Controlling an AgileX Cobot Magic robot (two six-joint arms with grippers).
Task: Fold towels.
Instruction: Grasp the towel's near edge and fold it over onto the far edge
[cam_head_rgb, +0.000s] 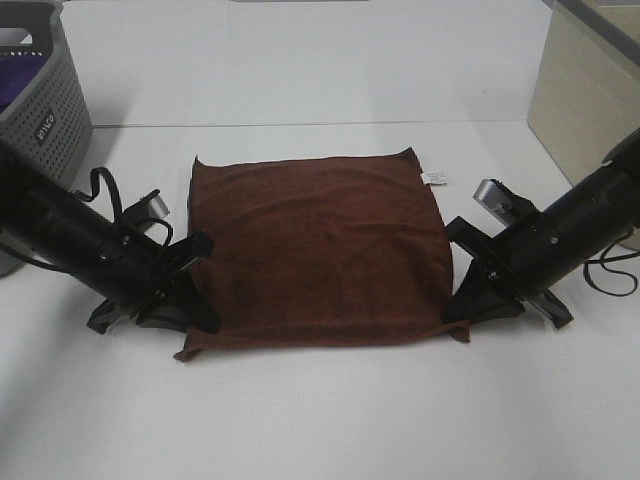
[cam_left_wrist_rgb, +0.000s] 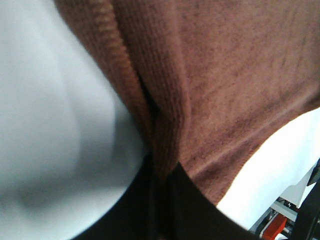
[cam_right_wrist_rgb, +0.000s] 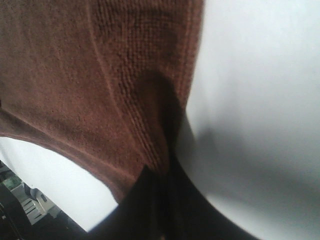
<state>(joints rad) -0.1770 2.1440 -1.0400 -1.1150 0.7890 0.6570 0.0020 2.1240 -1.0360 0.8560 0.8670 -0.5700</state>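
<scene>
The dark reddish-brown towel (cam_head_rgb: 320, 245) lies spread flat on the white table (cam_head_rgb: 320, 420), with its small white tag (cam_head_rgb: 435, 179) at the far right corner. My left gripper (cam_head_rgb: 200, 292) sits low at the towel's near left edge. In the left wrist view its dark fingers (cam_left_wrist_rgb: 150, 210) are closed on a pinched fold of the towel (cam_left_wrist_rgb: 225, 75). My right gripper (cam_head_rgb: 458, 292) sits at the near right edge. In the right wrist view its fingers (cam_right_wrist_rgb: 150, 205) are closed on the hem of the towel (cam_right_wrist_rgb: 75, 75).
A grey slotted basket (cam_head_rgb: 45, 110) holding a purple cloth (cam_head_rgb: 12, 88) stands at the far left. A beige box (cam_head_rgb: 585, 90) stands at the far right. Bare white table lies in front of and behind the towel.
</scene>
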